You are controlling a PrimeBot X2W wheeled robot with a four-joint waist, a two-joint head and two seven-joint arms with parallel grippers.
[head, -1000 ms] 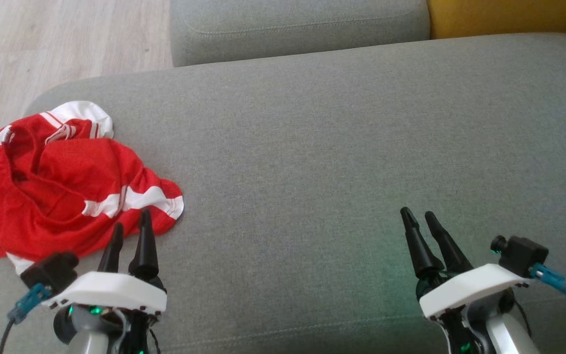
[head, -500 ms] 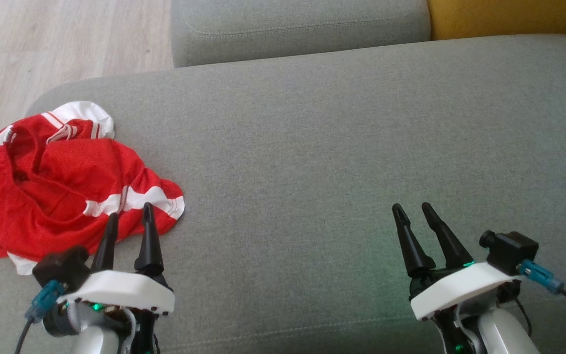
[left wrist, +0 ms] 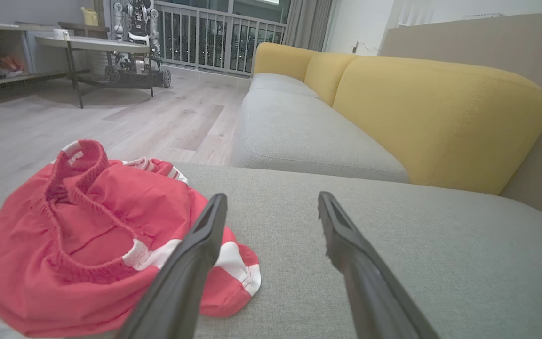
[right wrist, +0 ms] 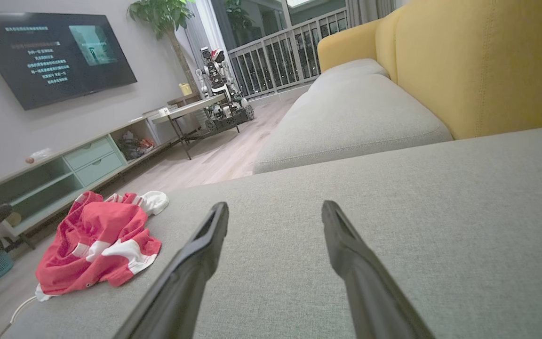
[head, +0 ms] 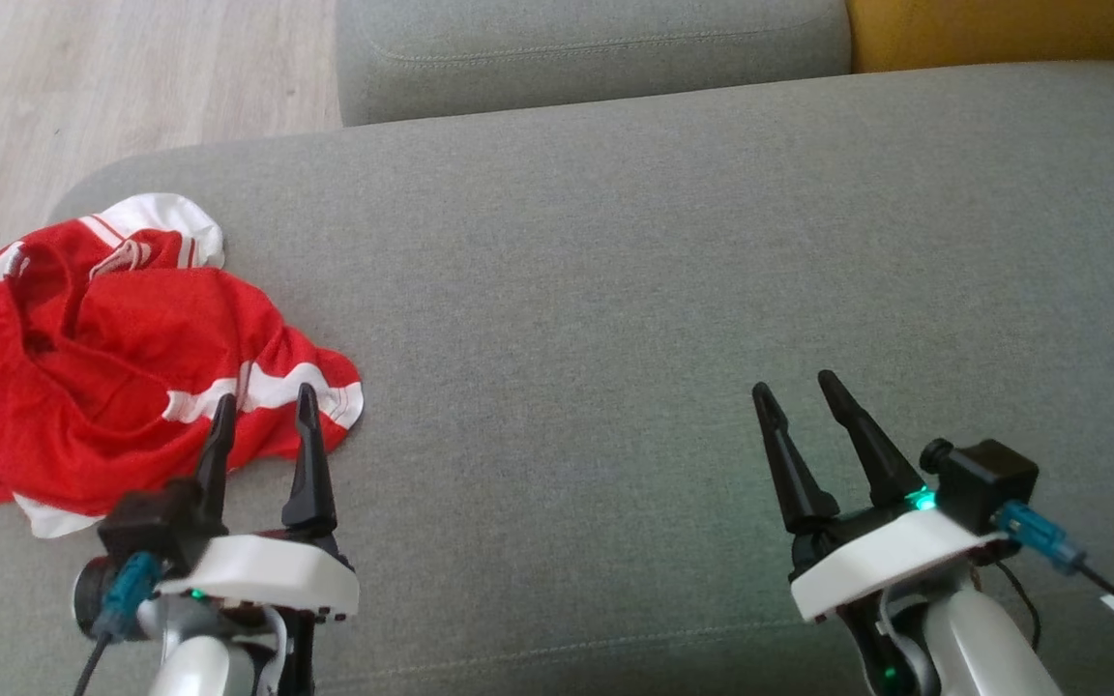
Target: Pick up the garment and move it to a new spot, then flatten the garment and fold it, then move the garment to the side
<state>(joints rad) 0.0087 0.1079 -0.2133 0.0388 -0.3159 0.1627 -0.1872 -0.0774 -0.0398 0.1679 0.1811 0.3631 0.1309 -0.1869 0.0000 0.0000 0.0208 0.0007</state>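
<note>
- Grey sofa seat (head: pixel 615 290) spreads wide under both arms, its front seam running close behind the finger bases
- Left gripper (head: pixel 265 394) sits low on the left side, its two dark fingers spread apart with nothing between them
- Right gripper (head: pixel 794 382) sits well apart from it on the right, fingers likewise parted and holding nothing, over plain grey fabric
- Garment (head: pixel 102 358), red with white stripes, lies crumpled in a heap just ahead of and to the left of the left fingers
- In the left wrist view the left finger crosses in front of the striped hem and the right finger points at plain seat; whether a finger touches the cloth cannot be told
- Open grey seat runs between the two pairs of fingers, and on ahead of and to the right of the right fingers as far as the seat's far edge
- On the side away from the fingers the heap reaches the seat's rounded left edge, its white part near the far-left corner; past that edge lies wooden floor (head: pixel 83 77)
- Beyond the far edge ahead of the fingers comes a second grey cushion (head: pixel 586 48), with a yellow backrest (head: pixel 992 29) to its right
- Farthest off, the wrist views show a low table (left wrist: pixel 92 44), a wheeled robot (right wrist: pixel 219 94) by a railing (left wrist: pixel 214 47), and a wall screen (right wrist: pixel 50 52)
</note>
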